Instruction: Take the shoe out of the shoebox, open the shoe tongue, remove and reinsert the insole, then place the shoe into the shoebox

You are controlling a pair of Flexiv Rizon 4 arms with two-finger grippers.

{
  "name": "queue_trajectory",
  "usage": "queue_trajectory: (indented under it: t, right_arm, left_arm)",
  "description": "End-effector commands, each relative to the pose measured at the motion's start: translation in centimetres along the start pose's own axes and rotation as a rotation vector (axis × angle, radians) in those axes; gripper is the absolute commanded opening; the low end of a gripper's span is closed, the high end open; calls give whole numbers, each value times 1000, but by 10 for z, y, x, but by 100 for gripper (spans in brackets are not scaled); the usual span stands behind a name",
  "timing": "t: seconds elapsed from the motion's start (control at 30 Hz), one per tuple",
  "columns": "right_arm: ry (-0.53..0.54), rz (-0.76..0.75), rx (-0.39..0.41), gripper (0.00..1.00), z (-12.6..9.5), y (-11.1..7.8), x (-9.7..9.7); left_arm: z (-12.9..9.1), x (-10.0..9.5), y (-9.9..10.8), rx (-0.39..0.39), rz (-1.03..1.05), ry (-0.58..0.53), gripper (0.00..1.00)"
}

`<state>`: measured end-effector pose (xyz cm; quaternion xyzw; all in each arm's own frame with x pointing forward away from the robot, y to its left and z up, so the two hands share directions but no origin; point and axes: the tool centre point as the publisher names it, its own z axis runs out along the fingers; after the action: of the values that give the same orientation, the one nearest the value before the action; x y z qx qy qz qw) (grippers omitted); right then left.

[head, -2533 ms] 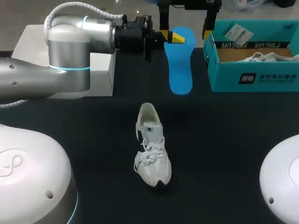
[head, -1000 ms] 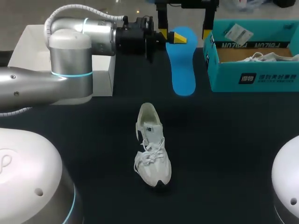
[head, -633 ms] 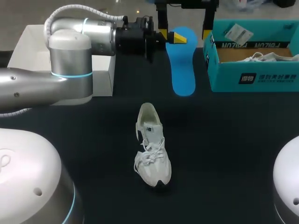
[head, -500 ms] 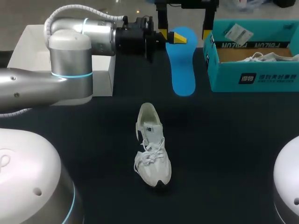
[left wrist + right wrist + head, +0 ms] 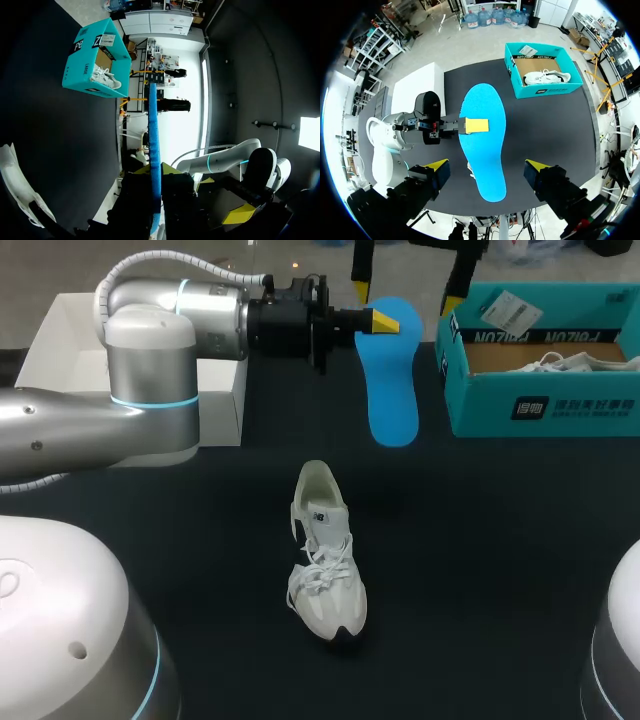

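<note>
Starting with print: we note white lettering and a dark square label on the side wall of the teal cardboard shoebox [image 5: 560,410], plus a white paper tag [image 5: 508,310] at its far wall, and a small dark logo patch on the tongue of the white lace-up sneaker [image 5: 325,550]; none of it is transcribed. The sneaker stands alone mid-way on the black table [image 5: 480,540], well apart from both grippers. A second white shoe [image 5: 585,362] lies inside the shoebox. The blue foam insole [image 5: 392,370] sits beyond the sneaker, just beside the shoebox, and looks lifted off the table. The left gripper [image 5: 378,320] comes in from the left and is clamped on the blue foam insole near its far end. In the left wrist view the insole [image 5: 154,150] runs edge-on straight ahead from between the closed-in tips of that gripper [image 5: 156,172], with the shoebox [image 5: 85,80] off to one side. The right gripper [image 5: 410,265] hangs over the insole's far end, fingers spread wide, holding nothing. In its wrist view the insole [image 5: 482,145] lies face-up between and ahead of the spread tips of the right gripper [image 5: 487,167], untouched by them, with one yellow pad of the left gripper [image 5: 476,125] pressed on its face, and the shoebox [image 5: 545,90] beyond it.
</note>
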<state>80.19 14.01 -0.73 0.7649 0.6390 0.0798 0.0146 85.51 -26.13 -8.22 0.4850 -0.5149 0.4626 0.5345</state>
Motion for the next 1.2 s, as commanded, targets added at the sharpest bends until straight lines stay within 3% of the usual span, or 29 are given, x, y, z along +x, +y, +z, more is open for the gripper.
queue_trajectory:
  t: [0.03, 0.13, 0.2, 0.8, 0.93, 1.03, 1.1, 1.2]
  right_arm:
    - [314, -7, -24, 100, 2, -4, -41]
    - [501, -52, -13, 100, -3, -6, -50]
    - [663, -103, 41, 100, -5, -7, -56]
    - [663, -103, 41, 100, -5, -7, -56]
    - [956, -53, 47, 100, 8, -8, -64]
    - [1059, -39, -1, 100, 17, -11, -73]
    - [1163, -6, 15, 100, 20, -11, -77]
    - [1229, 4, 12, 100, 23, -11, -79]
  left_arm:
    - [0, 0, 0, 0, 0, -3, 0]
    - [0, 0, 0, 0, 0, -3, 0]
    - [0, 0, 0, 0, 0, -3, 0]
    - [0, 0, 0, 0, 0, -3, 0]
    - [0, 0, 0, 0, 0, -3, 0]
    - [0, 0, 0, 0, 0, -3, 0]
    - [0, 0, 0, 0, 0, -3, 0]
    - [0, 0, 0, 0, 0, -3, 0]
